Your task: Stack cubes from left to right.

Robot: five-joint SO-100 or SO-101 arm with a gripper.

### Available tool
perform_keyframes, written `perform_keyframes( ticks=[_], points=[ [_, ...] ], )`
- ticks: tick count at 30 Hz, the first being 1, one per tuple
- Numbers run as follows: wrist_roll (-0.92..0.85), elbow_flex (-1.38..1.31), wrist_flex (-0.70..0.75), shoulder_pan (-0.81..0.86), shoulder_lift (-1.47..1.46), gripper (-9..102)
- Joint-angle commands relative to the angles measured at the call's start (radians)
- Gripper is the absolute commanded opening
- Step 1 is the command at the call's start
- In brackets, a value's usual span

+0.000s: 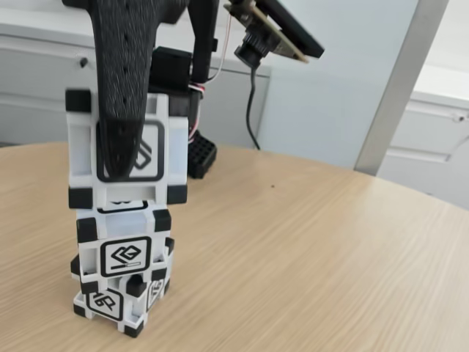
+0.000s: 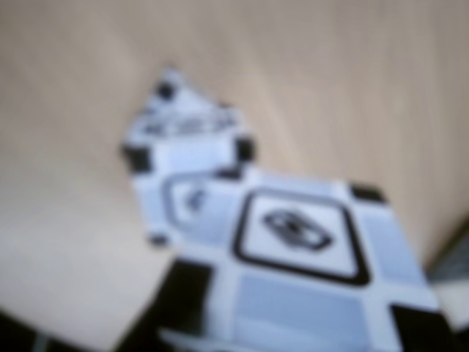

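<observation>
a pale wooden counter (image 1: 308, 242) sits before white cabinets (image 1: 432, 139). three white cubes with black corners and framed glyphs stand stacked at its left: bottom cube (image 1: 110, 302), middle cube (image 1: 126, 246), top cube (image 1: 165, 150). the black arm's jaws reach down from above, one finger (image 1: 121, 95) across the top cube's front face, holding it. the wrist view is blurred.

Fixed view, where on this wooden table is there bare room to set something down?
The round wooden table lies bare right of the stack of three white plastic cubes with black corners, out to its far curved edge. The left side is crowded: the stack, the black gripper over the top cube.
</observation>
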Motion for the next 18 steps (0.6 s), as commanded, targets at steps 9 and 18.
perform_keyframes(
  ticks=[9, 18],
  points=[
    [-0.018, 0.034, 0.012, 0.009, 0.048, 18],
    [0.006, 0.054, 0.012, 0.009, 0.215, 19]
  ],
)
